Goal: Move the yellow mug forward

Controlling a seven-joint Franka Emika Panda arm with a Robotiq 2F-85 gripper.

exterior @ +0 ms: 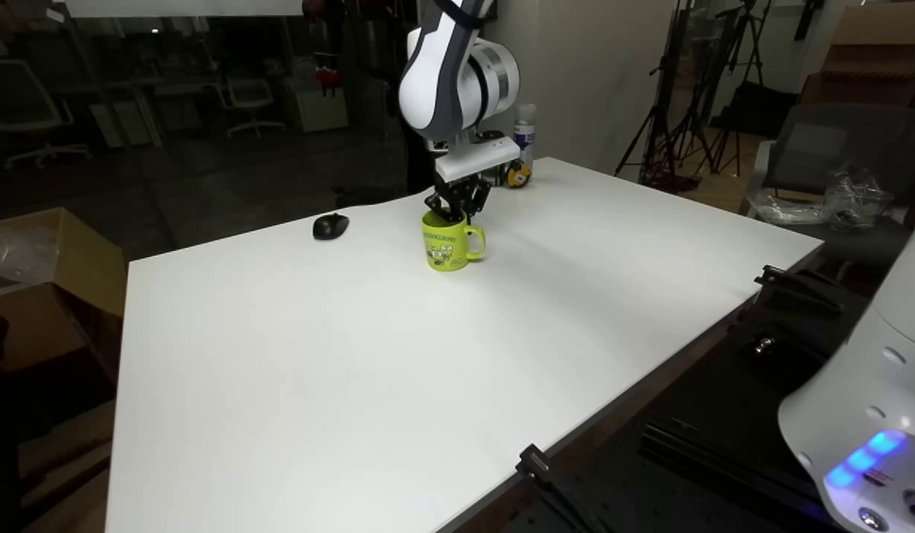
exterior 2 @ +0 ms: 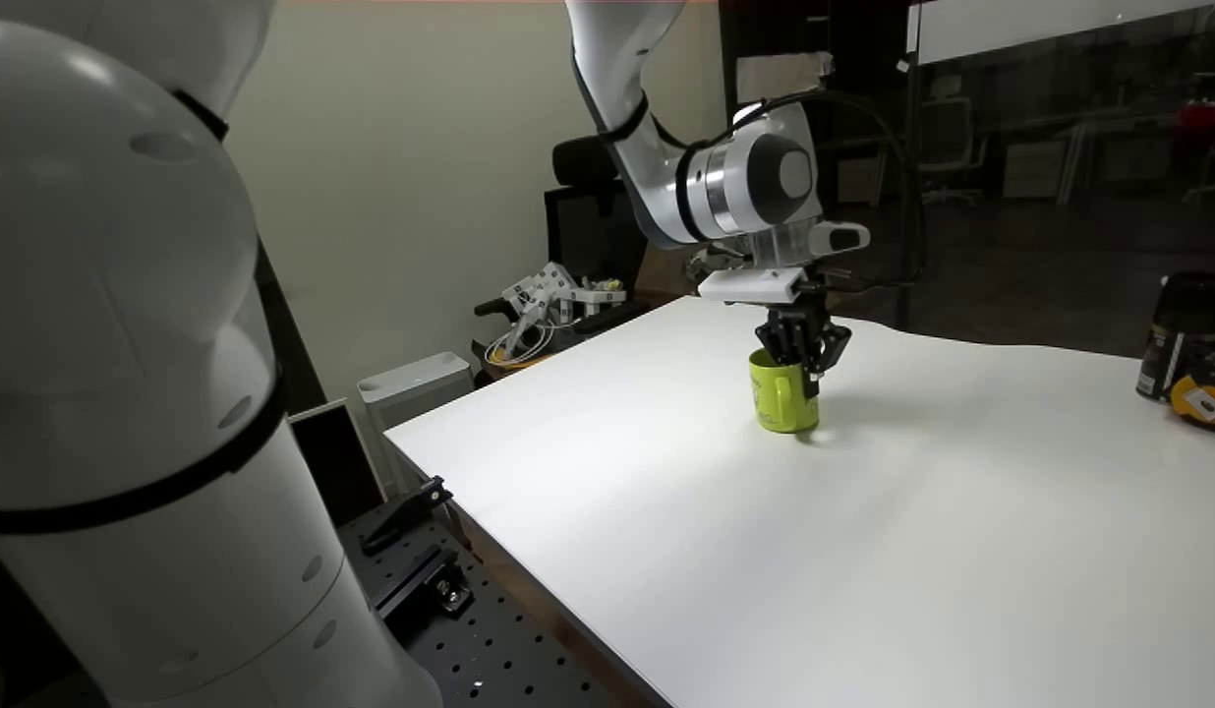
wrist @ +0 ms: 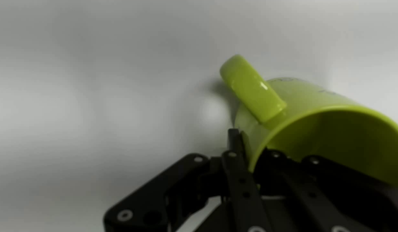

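The yellow mug (exterior: 444,248) is upright on the white table (exterior: 302,370), or very slightly above it; I cannot tell which. It also shows in an exterior view (exterior 2: 777,398), with its handle toward that camera. In the wrist view the mug (wrist: 302,93) fills the right side, its handle at upper left. My gripper (exterior: 460,216) is at the mug's rim, pointing down. In the wrist view the gripper (wrist: 250,158) has one black finger outside the wall and the other inside, closed on the wall beside the handle. The inner fingertip is hidden in the mug.
A small flat black object (exterior: 330,226) like a mouse lies near the table's far edge. A spray can (exterior: 525,133) and a yellow-black tape measure (exterior: 518,175) stand behind the gripper. A dark bottle (exterior 2: 1187,334) stands at the right in an exterior view.
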